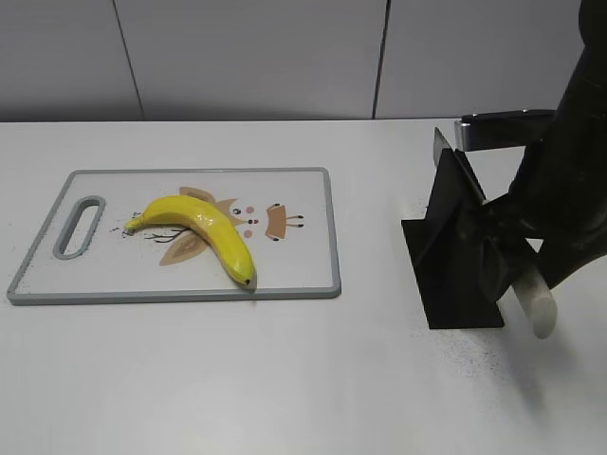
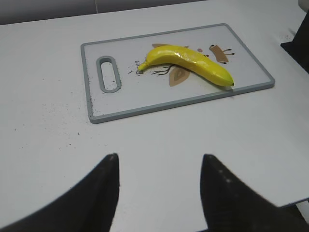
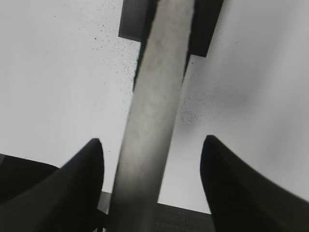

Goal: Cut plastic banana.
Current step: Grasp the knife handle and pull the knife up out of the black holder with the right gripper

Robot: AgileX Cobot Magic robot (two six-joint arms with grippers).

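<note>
A yellow plastic banana (image 1: 204,226) lies whole on a grey-rimmed white cutting board (image 1: 313,280), and also shows in the left wrist view (image 2: 190,62). A knife with a pale handle (image 1: 537,303) rests in a black stand (image 1: 453,284) on the right. My right gripper (image 3: 149,142) is open, its two fingers either side of the knife handle (image 3: 154,92) without closing on it. My left gripper (image 2: 159,157) is open and empty, above bare table in front of the board (image 2: 99,113). It is out of the exterior view.
The board has a slot handle (image 1: 80,226) at its left end and a printed drawing under the banana. The black stand's base (image 3: 133,19) shows beyond the handle. A grey panelled wall (image 1: 285,57) runs behind the table.
</note>
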